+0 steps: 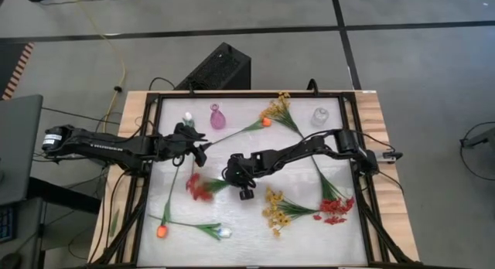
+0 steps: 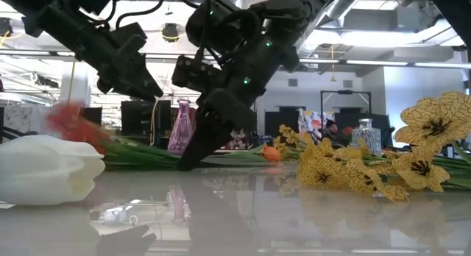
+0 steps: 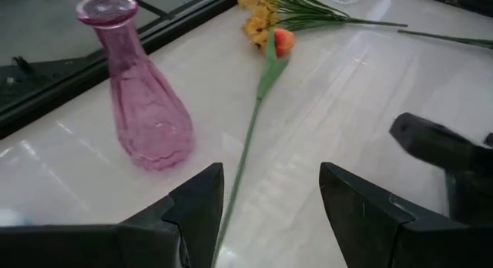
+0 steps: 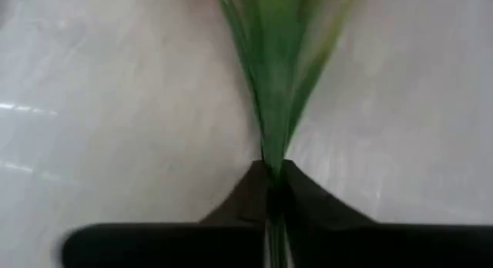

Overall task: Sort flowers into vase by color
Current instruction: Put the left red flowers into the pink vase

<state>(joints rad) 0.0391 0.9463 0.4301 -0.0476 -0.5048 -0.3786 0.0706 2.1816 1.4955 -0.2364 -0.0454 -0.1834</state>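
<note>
My right gripper (image 1: 232, 178) sits mid-table, shut on a red blossom spray (image 1: 199, 187) that extends toward the table's left; in the low view its fingers (image 2: 193, 157) reach down to the tabletop. My left gripper (image 3: 269, 214) is open well above the table, near the pink vase (image 3: 142, 106). Its fingers stand on either side of the lower stem (image 3: 245, 156) of an orange tulip (image 1: 266, 121), which lies flat on the table. A clear vase (image 1: 319, 116) stands by the far edge. My right gripper pinches the red spray's green stem and leaves (image 4: 271, 145) between its two shut fingers, which point slanting down from the table's right. The held part lies low by the tabletop, and the blossoms (image 2: 70, 122) reach out toward the left.
Lying on the table are a yellow spray (image 1: 277, 107) at the far edge, another yellow spray (image 1: 274, 209), a red spray (image 1: 336, 209), an orange tulip (image 1: 162, 231) and a white tulip (image 1: 224, 233) near the front. A dark frame (image 1: 147, 168) borders the table.
</note>
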